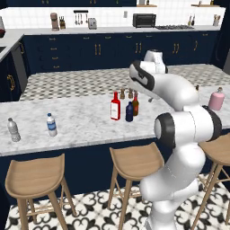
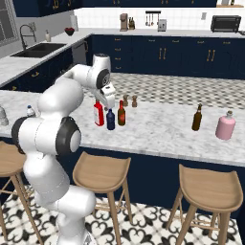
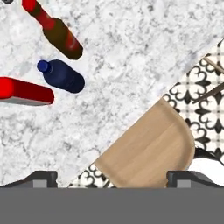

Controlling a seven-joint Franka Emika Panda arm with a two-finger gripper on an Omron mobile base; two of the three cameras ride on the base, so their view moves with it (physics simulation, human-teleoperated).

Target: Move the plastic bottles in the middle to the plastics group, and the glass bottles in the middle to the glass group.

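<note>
In the hand view my gripper point(image 3: 113, 178) is open with nothing between its fingertips point(image 3: 43, 177), and it looks down on the counter's front edge. Up and to the left of it stand the red glass bottle point(image 3: 26, 91), the navy plastic bottle point(image 3: 63, 76) and the brown bottle with a reddish neck point(image 3: 59, 35). From the left base view these three, red point(image 1: 115, 108), navy point(image 1: 129, 112) and brown point(image 1: 135, 104), cluster mid-counter. The gripper point(image 2: 107, 105) hovers over the counter's front edge. The plastics group point(image 1: 51, 125) stands far left. The glass group is the amber bottle point(image 2: 196, 118) and pink bottle point(image 2: 225, 126).
Two tiny brown shakers point(image 1: 122, 93) stand just behind the middle cluster. Wooden stools point(image 3: 148, 151) line the near side of the marble counter point(image 1: 81, 121). A second clear bottle point(image 1: 13, 130) stands at the counter's left end.
</note>
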